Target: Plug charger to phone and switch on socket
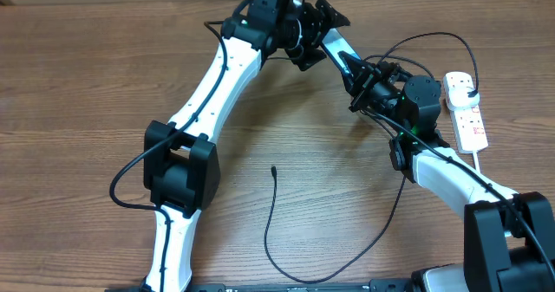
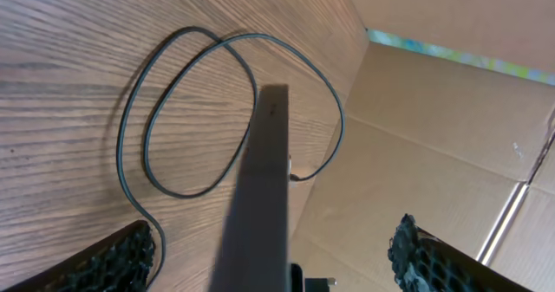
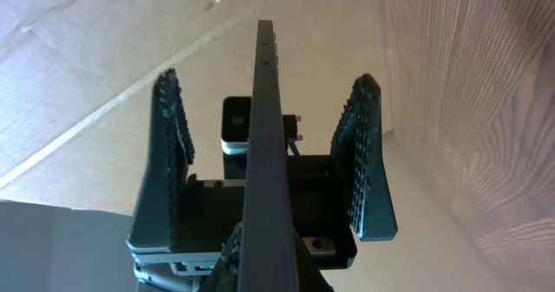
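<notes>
The phone is held in the air at a tilt, and its glossy face shows from above. My right gripper is shut on its lower end. My left gripper is open, with its fingers on either side of the phone's other end, not touching it. The charger cable lies on the table, and its small tip is free at mid-table. Its black plug sits in the white socket strip at the far right. Cable loops show in the left wrist view.
A cardboard box wall stands along the table's far edge behind both grippers. The socket's white cord runs toward the right arm's base. A black arm cable loops off the left arm.
</notes>
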Controlling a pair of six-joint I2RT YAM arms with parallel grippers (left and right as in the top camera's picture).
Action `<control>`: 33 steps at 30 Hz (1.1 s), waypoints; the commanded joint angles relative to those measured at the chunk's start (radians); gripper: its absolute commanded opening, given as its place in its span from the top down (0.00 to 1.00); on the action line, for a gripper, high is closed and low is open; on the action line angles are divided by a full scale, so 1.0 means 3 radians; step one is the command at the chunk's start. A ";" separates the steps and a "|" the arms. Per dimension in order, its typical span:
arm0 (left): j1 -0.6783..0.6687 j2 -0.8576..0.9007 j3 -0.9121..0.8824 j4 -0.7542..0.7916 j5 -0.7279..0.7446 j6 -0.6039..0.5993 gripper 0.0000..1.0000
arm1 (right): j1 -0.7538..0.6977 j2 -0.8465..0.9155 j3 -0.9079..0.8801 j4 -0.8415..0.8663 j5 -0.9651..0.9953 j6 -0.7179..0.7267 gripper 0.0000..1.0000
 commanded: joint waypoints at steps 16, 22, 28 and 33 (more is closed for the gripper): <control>-0.0019 -0.0015 -0.0010 0.0011 -0.0102 -0.0069 0.60 | -0.0009 -0.0034 0.0055 0.0066 -0.0108 0.0409 0.96; -0.0019 -0.0015 -0.0010 0.0011 -0.0102 -0.0069 0.72 | -0.0009 -0.0034 0.0055 0.0065 -0.0140 0.0409 0.96; -0.0019 -0.0015 -0.0010 0.0011 -0.0121 -0.0067 0.87 | -0.0009 -0.0034 0.0055 0.0065 -0.0179 0.0409 0.96; -0.0019 -0.0015 -0.0010 0.0011 -0.0122 -0.0069 0.96 | -0.0009 -0.0034 0.0055 0.0065 -0.0198 0.0409 0.96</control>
